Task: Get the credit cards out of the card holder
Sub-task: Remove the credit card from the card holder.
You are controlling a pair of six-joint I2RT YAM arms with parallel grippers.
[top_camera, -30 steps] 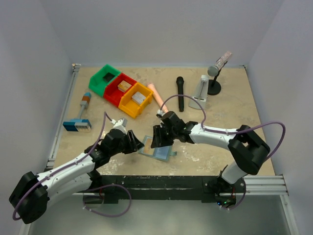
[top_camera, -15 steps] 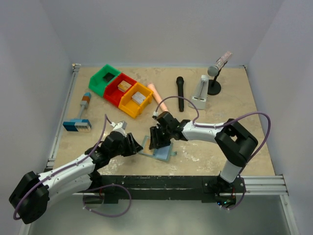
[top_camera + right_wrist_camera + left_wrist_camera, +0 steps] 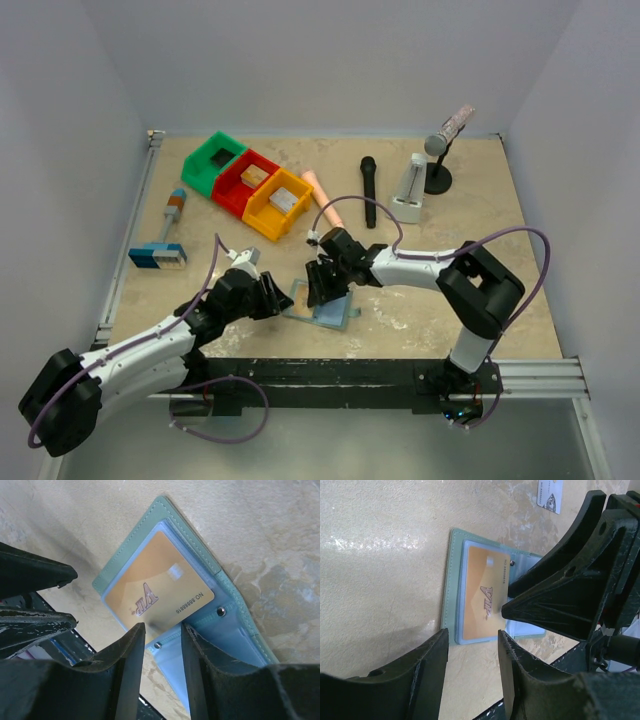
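Observation:
The card holder lies open and flat on the table near the front edge, pale teal with clear blue pocket panels. A golden-tan credit card printed "VIP" sits in its left pocket. A silvery credit card lies loose on the table beyond the holder. My right gripper is open, its fingertips low over the golden card's edge near the holder's fold, nothing pinched. My left gripper is open just short of the holder's near edge, holding nothing. In the top view the grippers face each other across the holder.
Green, red and orange bins stand at the back left. A blue-and-white block lies at the left. A black microphone, a pink object, a white stand and a microphone on a stand are at the back.
My right gripper has shifted a little left over the holder's golden card and its jaws have narrowed slightly. The left arm has hardly moved.

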